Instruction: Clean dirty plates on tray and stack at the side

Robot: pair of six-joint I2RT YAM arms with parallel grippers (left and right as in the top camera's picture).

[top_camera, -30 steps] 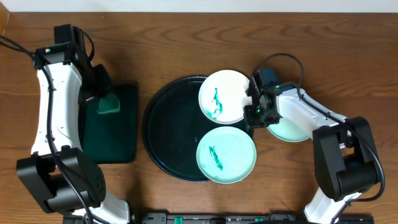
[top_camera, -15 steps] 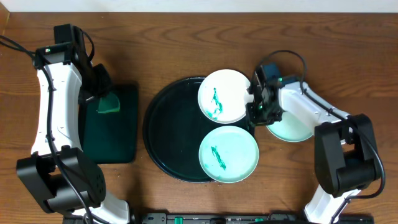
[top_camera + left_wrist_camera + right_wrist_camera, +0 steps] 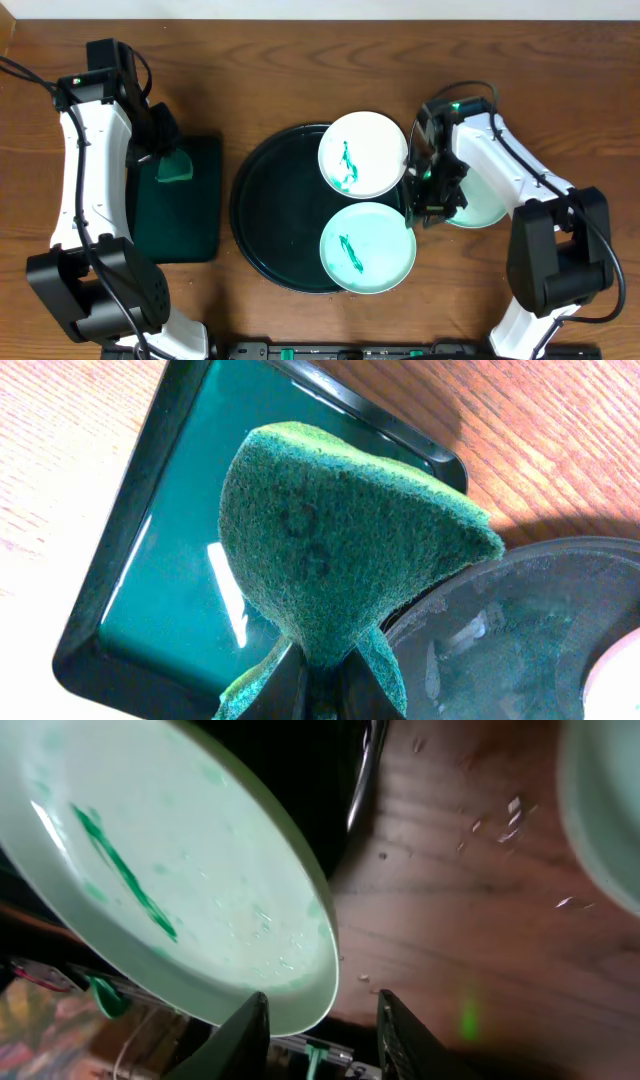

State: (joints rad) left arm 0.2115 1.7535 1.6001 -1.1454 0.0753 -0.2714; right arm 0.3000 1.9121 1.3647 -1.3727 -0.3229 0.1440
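The black tray [image 3: 270,215] holds two plates marked with green scribbles: a far one [image 3: 363,155] and a near one [image 3: 367,248] that overhangs the tray's front right rim. A third plate [image 3: 482,208] lies on the table to the right, partly under my right arm. My right gripper [image 3: 425,205] is open at the near plate's right edge. In the right wrist view the rim of that plate [image 3: 170,870] lies between the spread fingers of the gripper [image 3: 322,1038]. My left gripper [image 3: 320,682] is shut on the teal-green sponge [image 3: 340,540], above the green tray.
A rectangular dark green tray [image 3: 185,220] lies left of the black tray, below the sponge [image 3: 176,167]. In the right wrist view, bare wood with small specks separates the near plate from the third plate [image 3: 605,810].
My right gripper has opened and swung from the far plate's right edge toward the near plate's edge. The left arm and sponge have not moved.
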